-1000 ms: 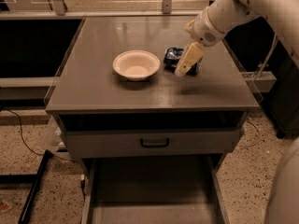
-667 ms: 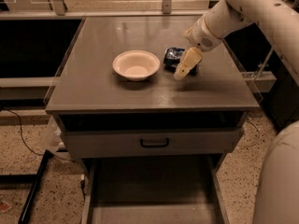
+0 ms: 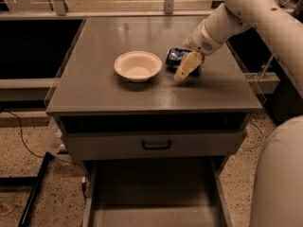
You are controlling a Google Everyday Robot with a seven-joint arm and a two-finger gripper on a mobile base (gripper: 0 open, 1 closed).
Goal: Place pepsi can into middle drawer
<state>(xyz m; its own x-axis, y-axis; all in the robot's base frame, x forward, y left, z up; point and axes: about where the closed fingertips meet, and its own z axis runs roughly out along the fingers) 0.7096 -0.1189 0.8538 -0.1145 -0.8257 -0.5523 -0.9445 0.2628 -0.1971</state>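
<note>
The pepsi can (image 3: 176,56), dark blue and shiny, lies on its side on the grey cabinet top (image 3: 104,84), to the right of the cream bowl. My gripper (image 3: 186,67) reaches in from the upper right on the white arm (image 3: 236,13). It is down at the can's front right side and covers part of it. I cannot tell whether it touches the can. The middle drawer (image 3: 156,193) stands pulled out at the bottom of the view, showing a plain grey floor with nothing in it.
A cream round bowl (image 3: 138,65) sits on the cabinet top left of the can. A shut drawer front with a black handle (image 3: 156,144) lies above the open drawer. A white part of the robot (image 3: 279,174) fills the lower right. Dark bins flank the cabinet.
My gripper has come down a little and slightly left, closer to the can. The can, the bowl and the drawer have not moved.
</note>
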